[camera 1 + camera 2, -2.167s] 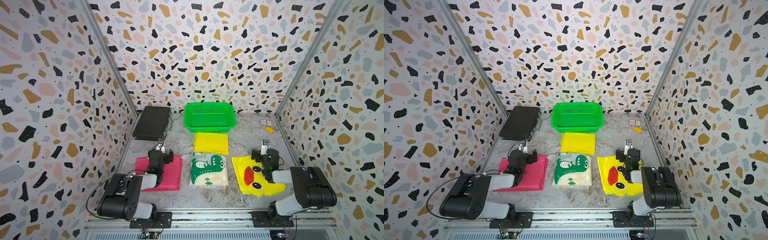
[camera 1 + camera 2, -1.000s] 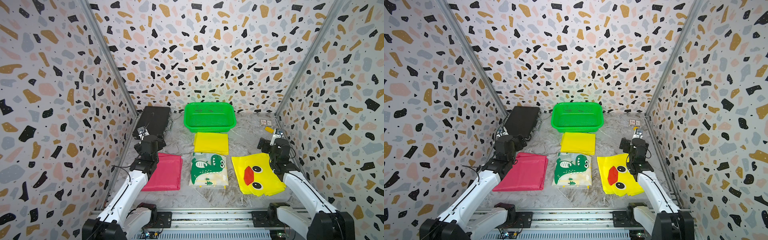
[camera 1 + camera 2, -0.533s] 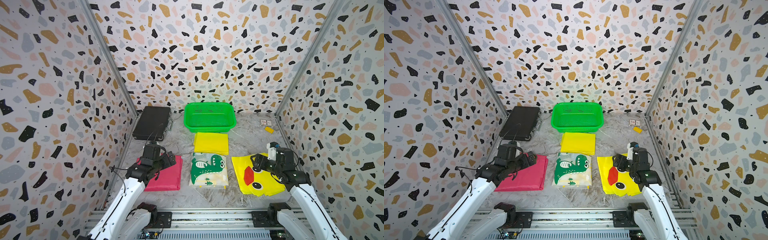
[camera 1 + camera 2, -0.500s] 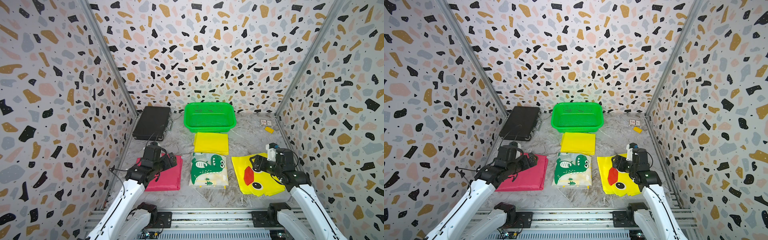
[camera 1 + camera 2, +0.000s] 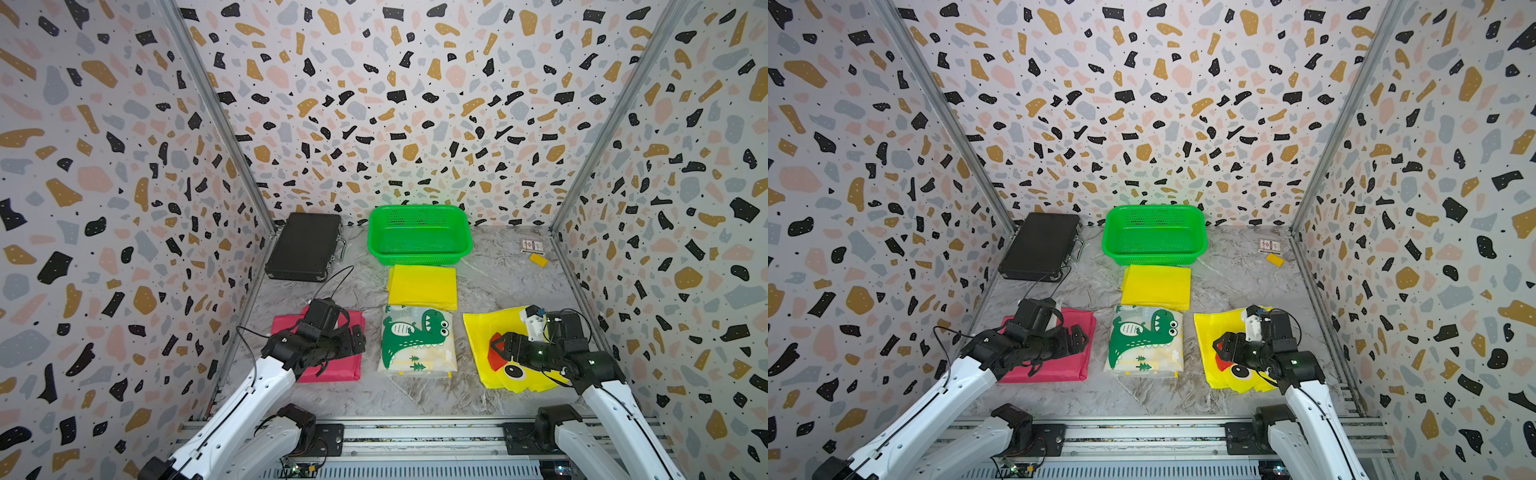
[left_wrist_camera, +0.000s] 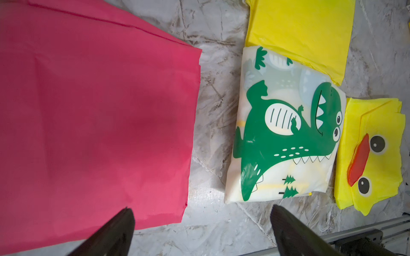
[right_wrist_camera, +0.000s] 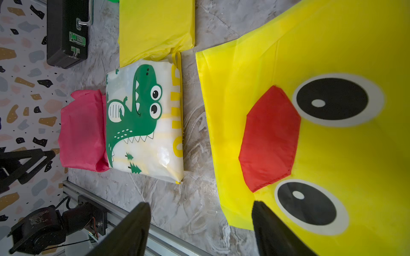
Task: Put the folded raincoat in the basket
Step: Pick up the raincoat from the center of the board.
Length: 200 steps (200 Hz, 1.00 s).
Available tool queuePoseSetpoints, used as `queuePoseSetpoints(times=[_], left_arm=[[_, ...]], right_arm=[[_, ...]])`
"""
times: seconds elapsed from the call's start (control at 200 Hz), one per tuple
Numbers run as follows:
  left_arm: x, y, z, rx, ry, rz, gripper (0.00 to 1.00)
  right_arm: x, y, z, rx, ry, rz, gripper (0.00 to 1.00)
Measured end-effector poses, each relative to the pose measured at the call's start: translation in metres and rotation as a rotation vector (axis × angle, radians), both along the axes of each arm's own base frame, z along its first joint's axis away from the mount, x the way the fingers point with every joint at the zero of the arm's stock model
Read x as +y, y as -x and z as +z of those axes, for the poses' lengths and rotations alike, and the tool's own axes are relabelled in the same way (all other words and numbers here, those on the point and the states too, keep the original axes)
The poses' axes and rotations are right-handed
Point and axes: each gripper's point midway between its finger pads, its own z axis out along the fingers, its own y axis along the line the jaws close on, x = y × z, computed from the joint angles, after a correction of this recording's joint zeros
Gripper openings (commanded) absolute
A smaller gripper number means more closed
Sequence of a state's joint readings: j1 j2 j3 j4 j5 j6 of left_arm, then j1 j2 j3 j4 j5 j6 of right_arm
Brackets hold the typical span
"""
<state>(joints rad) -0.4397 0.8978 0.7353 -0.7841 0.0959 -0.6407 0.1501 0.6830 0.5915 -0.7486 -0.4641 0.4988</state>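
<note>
Moved since earlier: both arms have drawn back a little from above the far edges of the pink and duck raincoats and turned inward. The left hand point(image 5: 354, 340) now hangs over the pink raincoat point(image 5: 338, 370) and the right hand point(image 5: 496, 347) over the duck raincoat point(image 5: 482, 332). Raincoats, basket and case lie as before.
Left hand: released, jaws spread wide with nothing between them. In the left wrist view one finger point(image 6: 115, 230) shows over the pink raincoat's corner and the other over bare table point(image 6: 210, 232) beside the dinosaur raincoat point(image 6: 284, 133).
Right hand: jaws apart, gripping nothing. In the right wrist view one finger point(image 7: 131, 232) is over bare table and the other over the duck raincoat's edge, next to a printed eye. It does not touch the cloth.
Basket point(image 5: 417, 261): bright green with mesh sides, at the far middle of the table by the back wall. All four raincoats lie outside it.
Plain yellow raincoat point(image 5: 422, 286): folded flat just in front of the basket, its near edge touching the dinosaur raincoat.
Dinosaur raincoat: folded, in the middle, between the pink one and the duck one, apart from both.
Duck raincoat: on the right side, yellow with a red beak and black eyes.
Case point(image 5: 305, 245): black, shut, left of the basket.
Far right corner: a small card point(image 5: 532, 245) and a small yellow piece point(image 5: 538, 259).
</note>
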Motion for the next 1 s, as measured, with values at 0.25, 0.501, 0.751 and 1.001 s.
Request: queuePoseSetpoints(times=[0.25, 0.501, 0.751, 1.001], left_arm=[[-0.021, -0.003, -0.016, 0.020, 0.017, -0.061, 1.00], [-0.047, -0.016, -0.033, 0.045, 0.045, -0.111, 1.00], [-0.068, -0.030, -0.035, 0.016, 0.093, -0.139, 0.99], [-0.078, -0.036, -0.052, 0.048, 0.097, -0.154, 0.96]], right_arm=[[0.017, 0.002, -0.002, 0.016, -0.045, 0.043, 0.77], [0.054, 0.002, -0.020, 0.068, -0.012, 0.177, 0.79], [0.070, -0.011, -0.043, 0.104, 0.035, 0.203, 0.79], [0.085, -0.020, -0.056, 0.113, 0.047, 0.219, 0.79]])
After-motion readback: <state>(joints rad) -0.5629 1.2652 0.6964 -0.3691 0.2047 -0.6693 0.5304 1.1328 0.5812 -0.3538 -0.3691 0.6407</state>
